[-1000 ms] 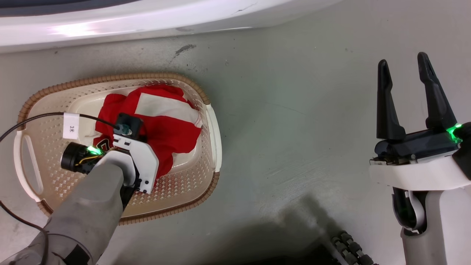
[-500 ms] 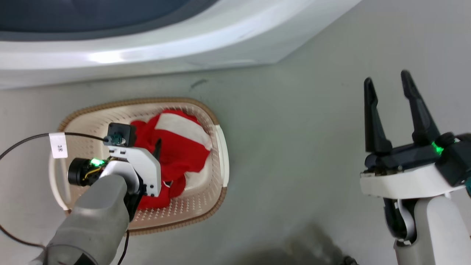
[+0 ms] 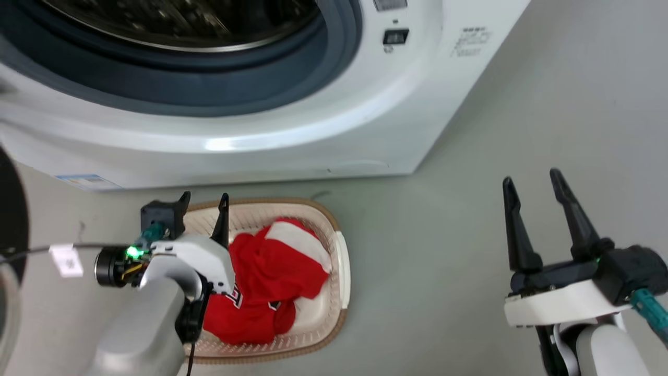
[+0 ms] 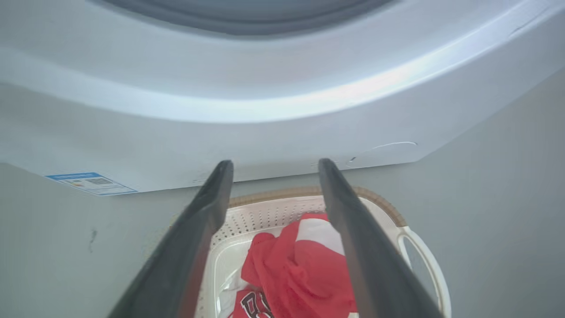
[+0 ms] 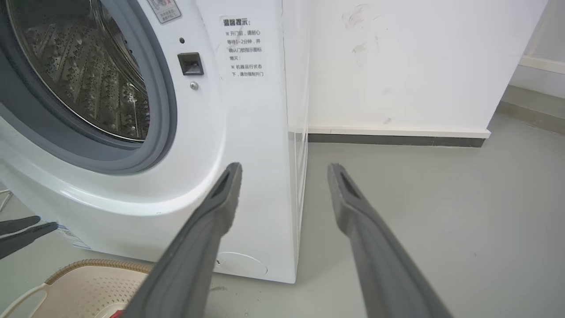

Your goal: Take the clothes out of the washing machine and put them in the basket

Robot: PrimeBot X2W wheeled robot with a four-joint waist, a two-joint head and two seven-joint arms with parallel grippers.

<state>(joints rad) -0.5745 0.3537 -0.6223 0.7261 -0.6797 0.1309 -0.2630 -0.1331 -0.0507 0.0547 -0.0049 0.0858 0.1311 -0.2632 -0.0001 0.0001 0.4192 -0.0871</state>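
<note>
**Red jersey down in the basket, both grippers empty**

In the head view my left forearm [image 3: 141, 324] hides the 9 o'clock side of the basket [image 3: 342, 271]. The drum [image 3: 182, 21] is cut off at 12 o'clock and blurred inside. The clothes [image 3: 271, 277] lie crumpled in the basket: thin red fabric, a white panel at 12 o'clock, and black lettering folded out of reading. The basket stands just before the washing machine [image 3: 313, 136]. The left gripper [image 3: 204, 197] hovers over the basket's 10 o'clock rim, jaws wide. The right gripper [image 3: 531, 176] is at 4 o'clock, well apart, jaws wide.
</note>
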